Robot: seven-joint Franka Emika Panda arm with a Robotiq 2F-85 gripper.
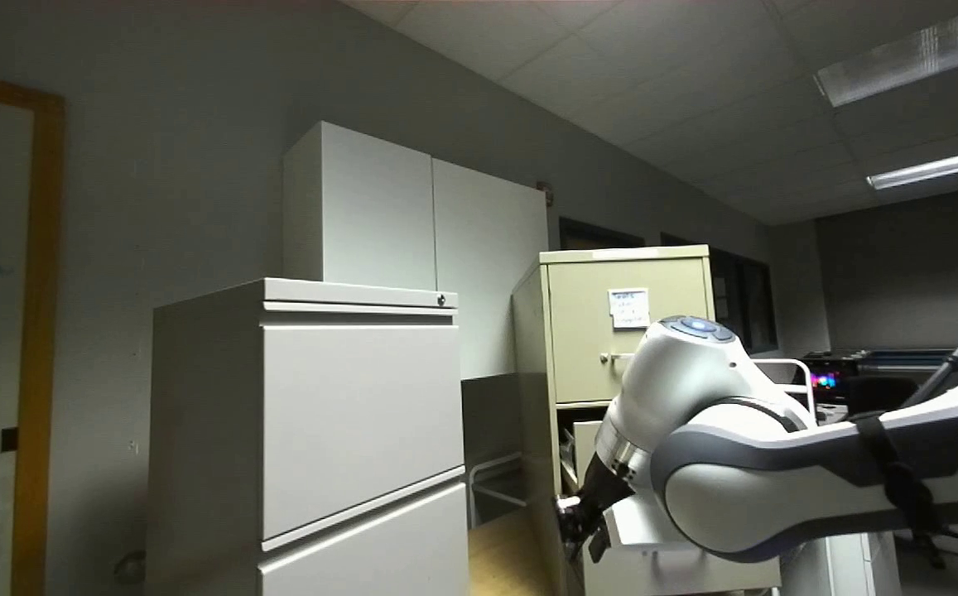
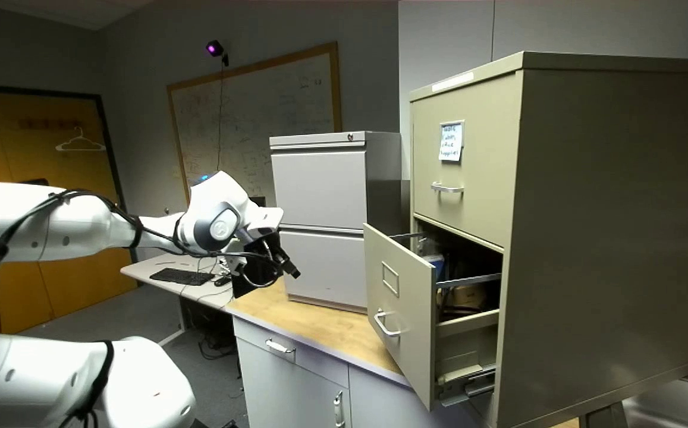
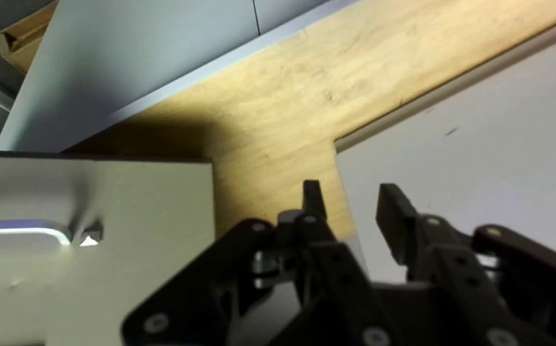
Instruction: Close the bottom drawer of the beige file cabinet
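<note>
The bottom drawer (image 2: pixel 402 309) stands out of the beige file cabinet (image 2: pixel 587 238), below the labelled upper drawer (image 2: pixel 483 172); its beige front (image 2: pixel 410 351) bears 1 silvery handle (image 2: pixel 386 329) and 1 label frame (image 2: pixel 390 278), contents (image 2: pixel 465 297) hard to make out. The gripper (image 3: pixel 352 193) hangs apart from it, 2 fingers (image 3: pixel 313 197) parted. In an exterior view the arm (image 1: pixel 727 505) covers part of the front. Nearby, a grey cabinet (image 2: pixel 323 190) stands on the worktop (image 2: pixel 314 321).
</note>
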